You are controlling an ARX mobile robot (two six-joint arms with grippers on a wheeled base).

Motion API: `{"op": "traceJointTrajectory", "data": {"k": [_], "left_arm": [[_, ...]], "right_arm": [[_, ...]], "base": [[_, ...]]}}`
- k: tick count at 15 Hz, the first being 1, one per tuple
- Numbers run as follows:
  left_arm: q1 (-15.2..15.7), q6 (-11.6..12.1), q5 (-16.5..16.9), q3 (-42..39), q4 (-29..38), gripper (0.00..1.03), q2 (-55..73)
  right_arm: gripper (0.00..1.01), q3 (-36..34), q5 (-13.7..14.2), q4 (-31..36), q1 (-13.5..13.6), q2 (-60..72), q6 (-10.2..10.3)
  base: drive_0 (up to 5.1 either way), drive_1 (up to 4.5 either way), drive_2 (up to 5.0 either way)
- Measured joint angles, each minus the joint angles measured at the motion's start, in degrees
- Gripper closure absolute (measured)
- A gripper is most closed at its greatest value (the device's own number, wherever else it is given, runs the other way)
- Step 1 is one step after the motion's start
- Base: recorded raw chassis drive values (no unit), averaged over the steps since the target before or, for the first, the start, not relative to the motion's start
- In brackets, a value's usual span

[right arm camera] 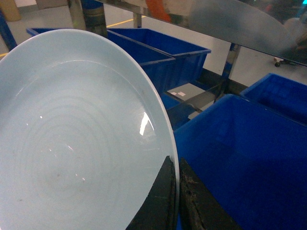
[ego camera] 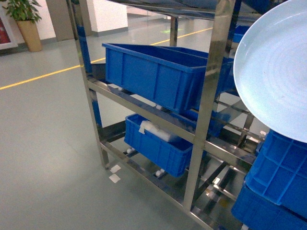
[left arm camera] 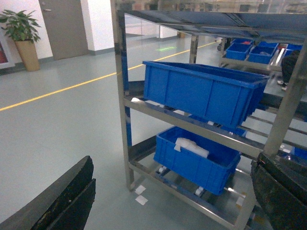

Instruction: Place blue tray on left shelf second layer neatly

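The pale blue tray point(ego camera: 276, 67) hangs tilted in the air at the right of the head view, in front of the steel rack. In the right wrist view the tray point(right arm camera: 72, 143) fills the left half, and my right gripper point(right arm camera: 177, 167) is shut on its rim, one black finger on each face. The left shelf point(ego camera: 211, 96) is the stainless-steel rack with roller rails; a deep blue crate point(ego camera: 153, 72) sits on one tier and another blue crate point(ego camera: 160, 143) on the tier below. My left gripper point(left arm camera: 172, 191) is open, fingers wide apart, facing the rack point(left arm camera: 122, 96) from the floor side.
More dark blue crates point(ego camera: 276, 177) stack at the lower right, close under the tray. Blue crates point(right arm camera: 249, 158) lie right beside the right gripper. Two white paper scraps point(ego camera: 115, 173) lie on the grey floor by the rack's foot. A potted plant point(ego camera: 26, 24) stands far left.
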Motion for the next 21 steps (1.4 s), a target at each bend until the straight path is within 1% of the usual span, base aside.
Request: {"op": "traceJointTrajectory", "data": {"k": [2,5,8,10,21], "left_arm": [[0.0,0.0,0.0,0.0,0.0,0.05,0.0],[0.02,0.0,0.04,0.0,-0.09,0.05,0.0],[-0.02,0.0,-0.15,0.0,0.17,0.05,0.0],[-0.02,0.0,-0.04,0.0,0.0,0.05,0.0],[-0.02,0.0,-0.02,0.0,0.0,0.05,0.0]], "right_arm": [[0.99,0.0,0.0,0.04,0.0,0.0,0.0],[0.99,0.0,0.46,0.11,-0.37,0.0,0.0],[0.99,0.0,-0.5,0.09,0.17,0.0,0.0],[0.99,0.0,0.11,-0.02,-0.04,0.0,0.0],[0.99,0.0,0.07,0.0,0.0,0.0,0.0]], "base": [[-1.6,1.33,-4.5],[-6.5,0.96,1.0],[-6.5,0.96,1.0],[-6.5,0.96,1.0],[-6.5,0.96,1.0]]}}
